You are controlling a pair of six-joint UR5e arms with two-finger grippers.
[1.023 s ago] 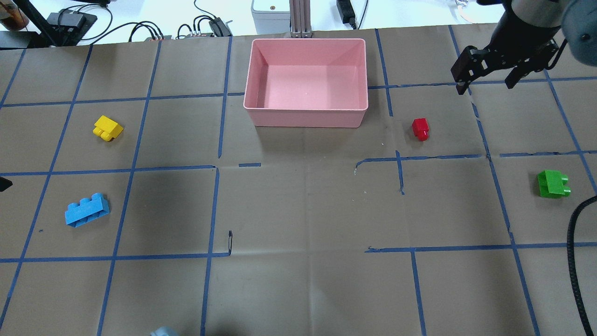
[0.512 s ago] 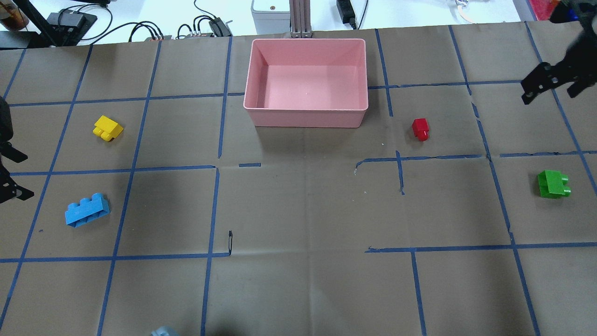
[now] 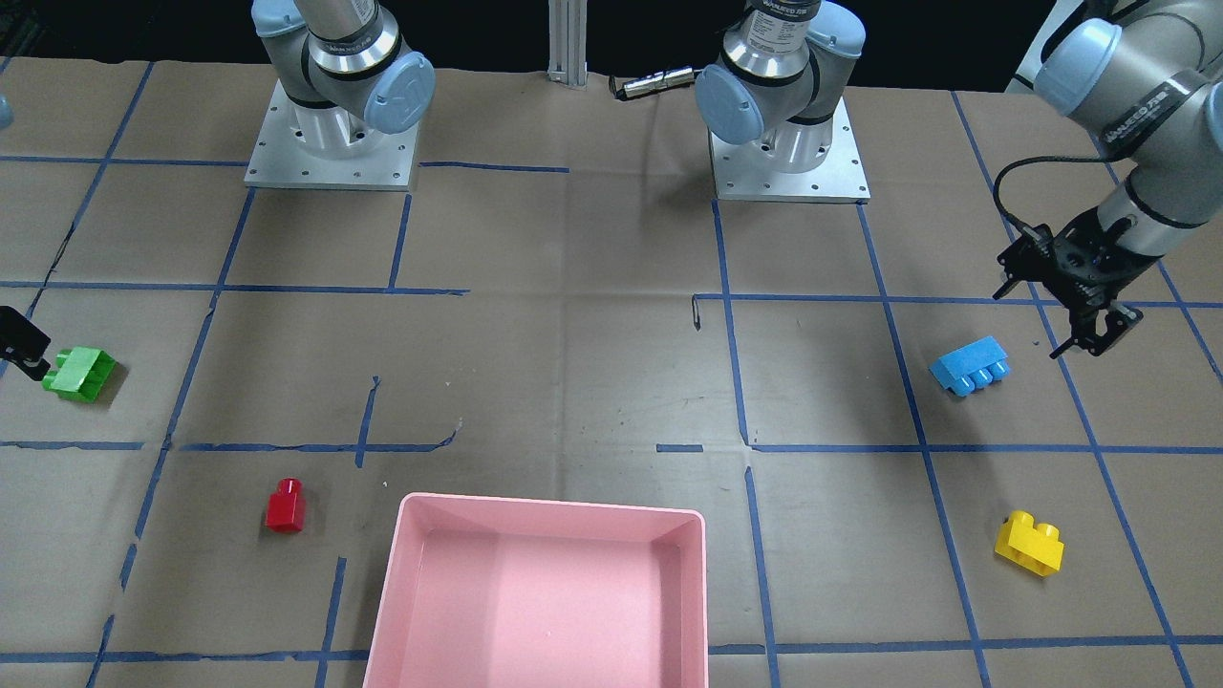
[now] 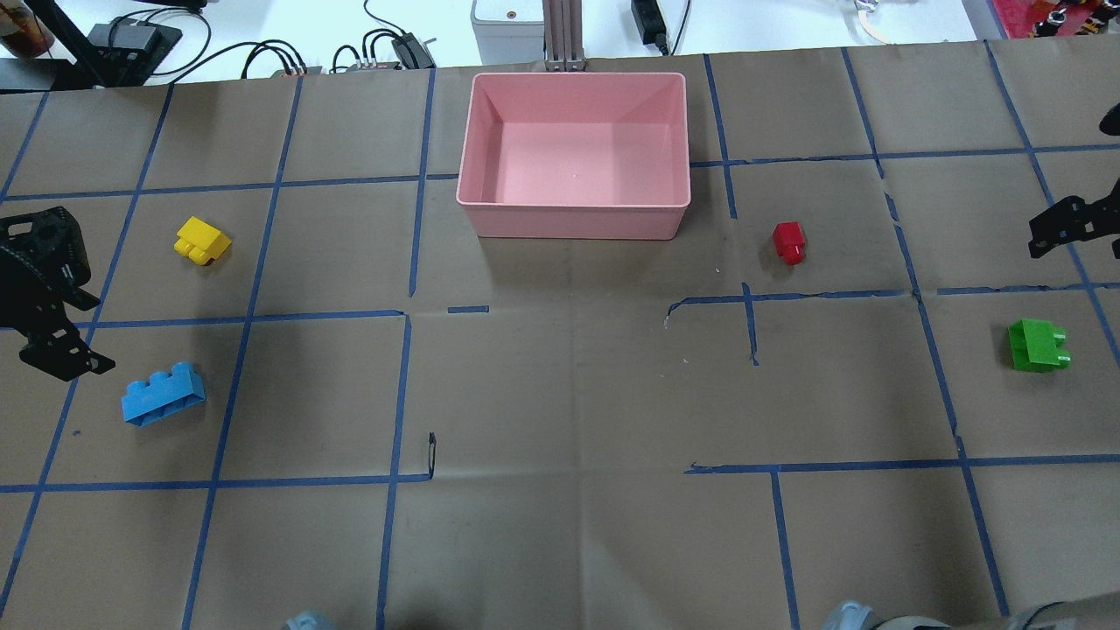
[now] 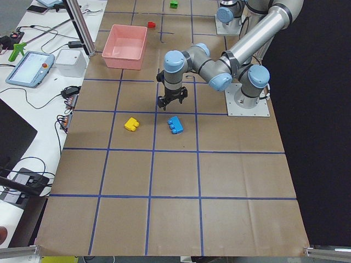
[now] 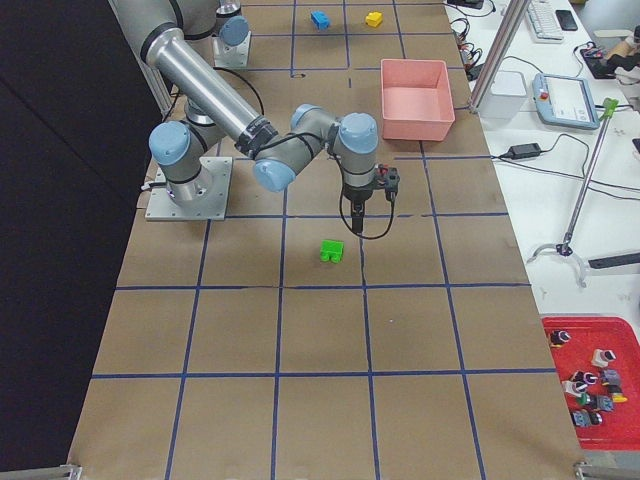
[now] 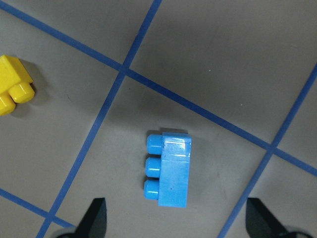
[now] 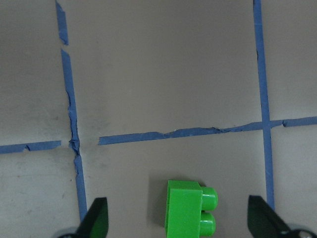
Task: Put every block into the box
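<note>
The left gripper (image 4: pixel 87 337) has slid in, spread wide and empty, at ten o'clock of the blue brick (image 4: pixel 164 395). The yellow brick (image 4: pixel 203 240), the box (image 4: pixel 573 219) at twelve and the red brick (image 4: pixel 789 241) are unmoved. The right gripper (image 4: pixel 1078 238), gaping and empty, has dropped to one o'clock of the green brick (image 4: pixel 1037 345). Taped brown paper (image 4: pixel 569 394), cables (image 4: pixel 280 57) behind.

Right arm: the near, large arm, bent out from its base plate by the robot-side edge toward the table's middle.
Right gripper (image 6: pixel 353 214): pointing down, just beyond the green block (image 6: pixel 331 250) and clear of it.
Green block: on the paper, midway between the long edges.
Box (image 6: pixel 414 98): by the operators' edge.
Blue block (image 6: pixel 320 19), yellow block (image 6: pixel 374 18): near the far end, apart.
</note>
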